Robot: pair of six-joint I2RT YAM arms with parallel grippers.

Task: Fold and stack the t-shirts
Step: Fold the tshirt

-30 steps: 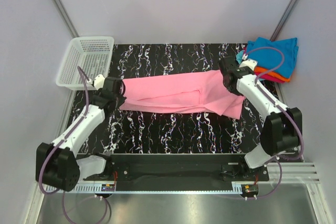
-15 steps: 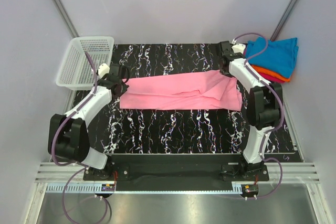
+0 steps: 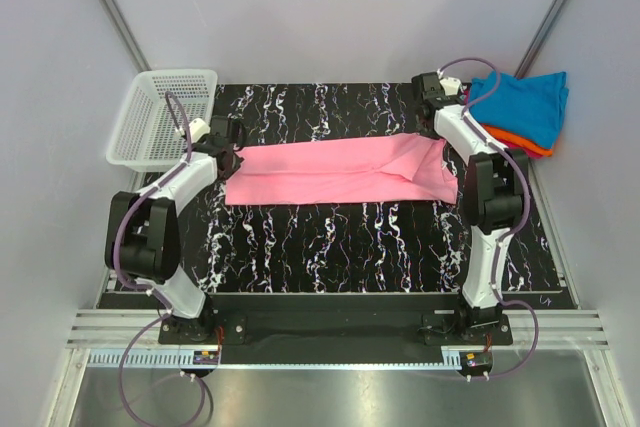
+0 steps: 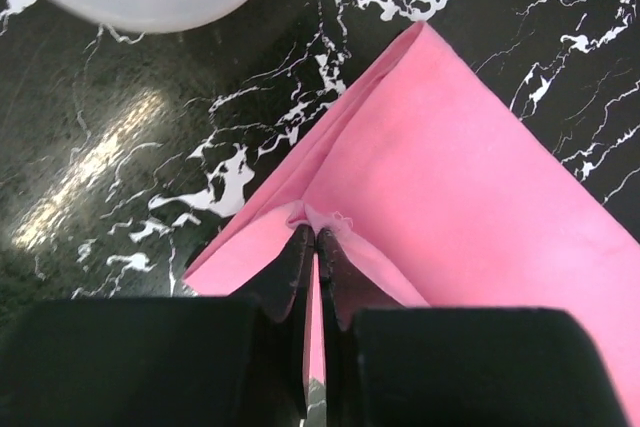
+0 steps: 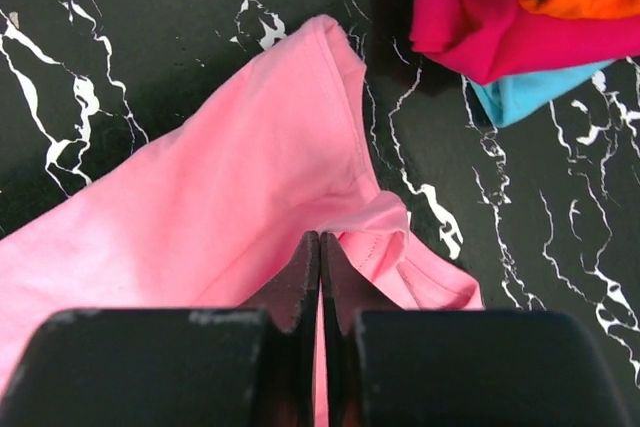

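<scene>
We see the left end effector [image 4: 315, 239] and right end effector [image 5: 320, 243] each clamped on the pink t-shirt [image 3: 330, 172]; the right wrist view crops the stacked t-shirts [image 3: 522, 109] at the desk's [image 3: 330, 239] far right corner

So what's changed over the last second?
The left gripper and right gripper both moved toward the far edge of the table, still shut on the pink shirt, drawing it back and flatter. The stack and basket stayed put.
</scene>
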